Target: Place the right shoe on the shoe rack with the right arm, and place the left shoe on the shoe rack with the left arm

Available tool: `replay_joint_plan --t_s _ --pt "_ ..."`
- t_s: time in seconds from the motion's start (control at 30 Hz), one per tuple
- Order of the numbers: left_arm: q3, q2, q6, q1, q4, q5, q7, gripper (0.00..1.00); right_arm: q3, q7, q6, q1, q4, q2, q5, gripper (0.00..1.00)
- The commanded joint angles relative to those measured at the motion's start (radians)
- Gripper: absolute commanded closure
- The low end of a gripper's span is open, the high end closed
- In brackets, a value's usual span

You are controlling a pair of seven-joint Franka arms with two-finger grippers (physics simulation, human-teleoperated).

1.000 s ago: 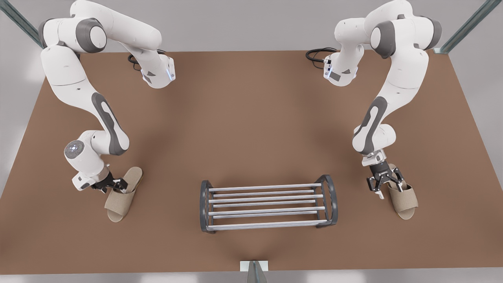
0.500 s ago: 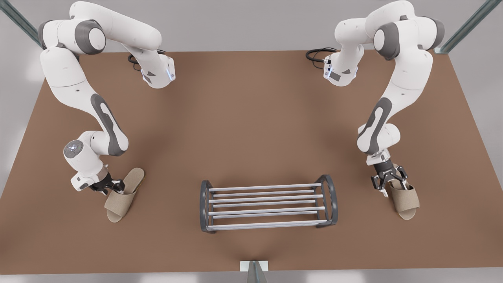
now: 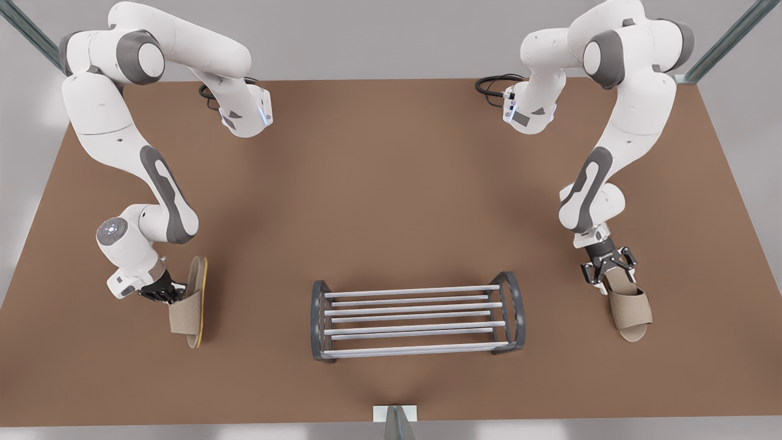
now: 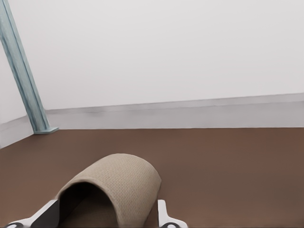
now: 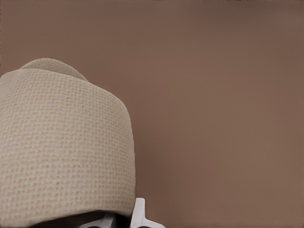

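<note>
The left shoe (image 3: 189,305), a beige slipper, is rolled onto its side at the front view's left, with its yellow sole edge showing. My left gripper (image 3: 174,295) is shut on it from the heel side. In the left wrist view the slipper's strap (image 4: 114,190) arches between my fingers (image 4: 161,216). The right shoe (image 3: 629,308) lies flat on the table at the front view's right, and its strap (image 5: 61,142) looms close in the right wrist view. My right gripper (image 3: 610,270) is shut on its strap. The shoe rack (image 3: 415,351) sits between the two shoes, bare.
The brown table (image 3: 391,183) stretches wide behind the rack. Black cables (image 3: 495,85) lie at the far edge near both arm bases. A metal post (image 3: 394,421) stands at the middle of the near edge, and another post (image 4: 23,71) shows in the left wrist view.
The left shoe has rolled from flat onto its side in the left gripper. The right gripper has shifted back along the right shoe toward its heel, and that shoe has stayed flat.
</note>
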Motion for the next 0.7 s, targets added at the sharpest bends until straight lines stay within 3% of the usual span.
replay_joint_plan --t_s 0.0,0.1,0.3,0.4,0.47,0.53,0.67 --pt "0.0 0.014 -0.003 0.0 0.011 0.001 -0.826 0.0 0.0 -0.055 -0.002 0.002 0.0 -0.004 -0.001 0.79" --pt "0.0 0.041 0.001 0.0 0.048 0.002 -0.823 0.0 0.037 -0.057 -0.011 -0.009 -0.004 -0.036 -0.001 0.79" --pt "-0.003 0.095 0.011 0.003 0.116 0.025 -0.824 0.0 0.14 -0.058 -0.186 -0.026 0.026 -0.309 -0.001 0.79" --pt "-0.003 0.115 0.023 0.004 0.146 0.027 -0.824 0.0 0.172 -0.043 -0.536 -0.006 0.201 -0.37 0.013 0.79" --pt "-0.003 0.116 0.028 0.003 0.154 0.027 -0.826 0.0 0.219 -0.014 -0.623 -0.005 0.276 -0.37 0.022 0.79" --pt "-0.003 0.124 0.043 0.004 0.174 0.028 -0.826 0.0 0.327 0.095 -0.692 -0.002 0.375 -0.366 0.022 0.79" --pt "-0.003 0.149 0.075 0.008 0.223 0.045 -0.824 0.0 0.334 0.5 -0.815 0.23 0.476 -0.354 0.005 0.79"
